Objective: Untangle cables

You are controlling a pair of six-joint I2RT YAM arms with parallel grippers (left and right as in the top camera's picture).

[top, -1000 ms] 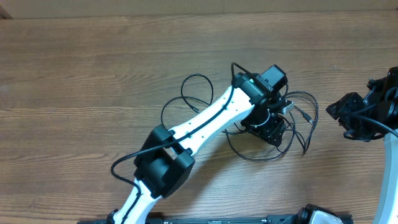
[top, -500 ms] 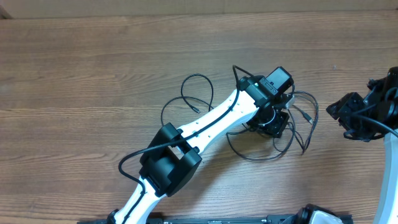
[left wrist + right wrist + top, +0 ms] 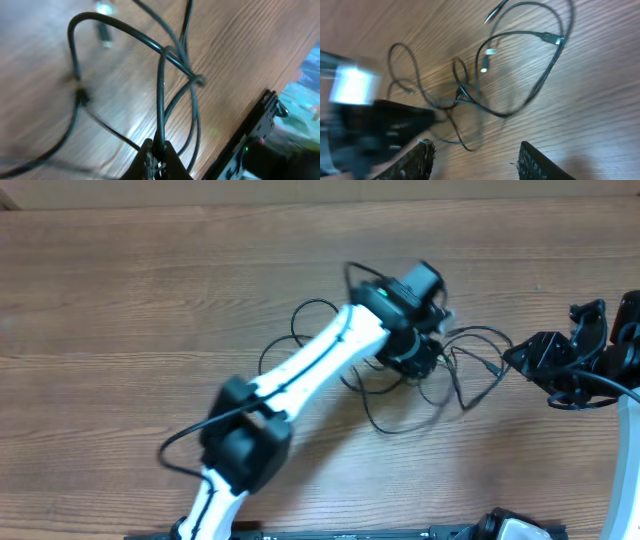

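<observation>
Several thin black cables (image 3: 455, 370) lie tangled on the wooden table, right of centre. My left gripper (image 3: 418, 358) is over the tangle's left side. In the left wrist view its gripper (image 3: 159, 157) is shut on one black strand (image 3: 161, 90) that rises into crossed loops. My right gripper (image 3: 530, 370) is open and empty, just right of the tangle. In the right wrist view its fingers (image 3: 530, 160) stand wide apart in front of the cables (image 3: 465, 95), whose silver plug ends (image 3: 490, 51) lie loose.
The left arm (image 3: 300, 375) stretches from the front left to the table's centre and shows as a dark blur (image 3: 375, 125) in the right wrist view. The wooden table (image 3: 150, 300) reaches a back edge at the top.
My left gripper has moved toward the back of the table and shut on a cable strand. My right gripper has moved left, closer to the cables.
</observation>
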